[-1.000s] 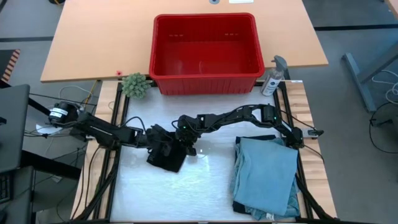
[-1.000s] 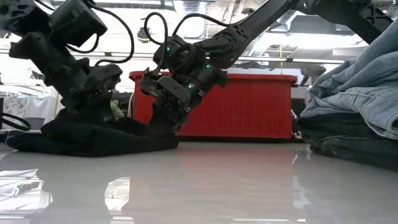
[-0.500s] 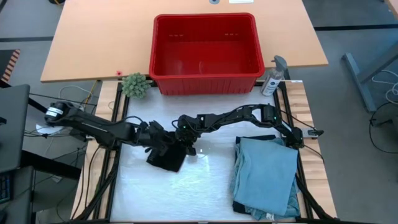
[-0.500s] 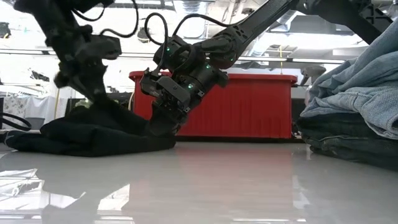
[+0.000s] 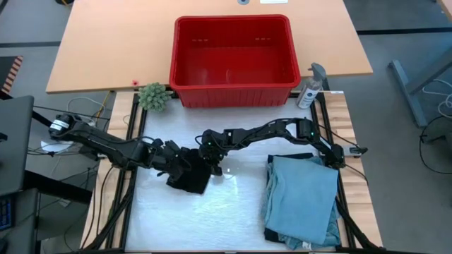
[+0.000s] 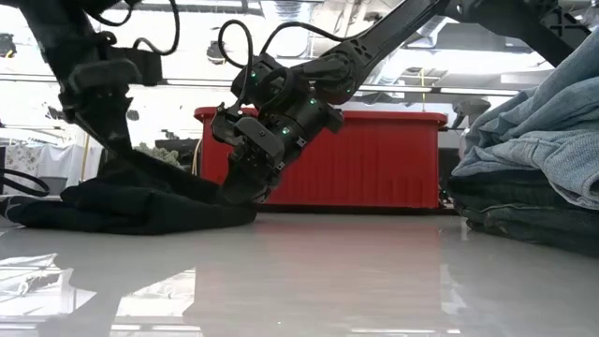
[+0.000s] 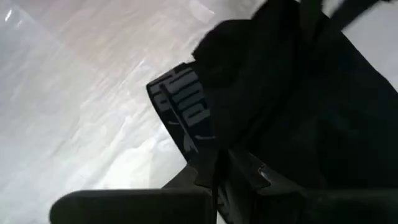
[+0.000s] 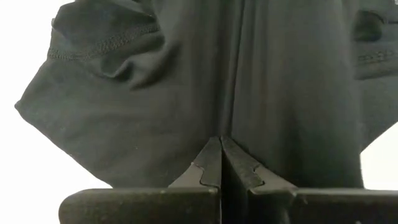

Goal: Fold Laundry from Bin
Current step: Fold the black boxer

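Black cloth, the small black item (image 5: 189,178), lies bunched on the white table (image 5: 233,212) left of centre, near side of the empty red bin (image 5: 233,85). My left gripper (image 5: 178,164) has swung higher along its left edge, fingers pinched on a fold. My right gripper (image 5: 210,164) stays clamped on its right edge. Folded denim pieces (image 5: 302,201) remain stacked at the right, so this looks like the last piece.

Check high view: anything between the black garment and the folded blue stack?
Nothing: bare white tabletop separates the black garment from the folded blue stack in the high view.
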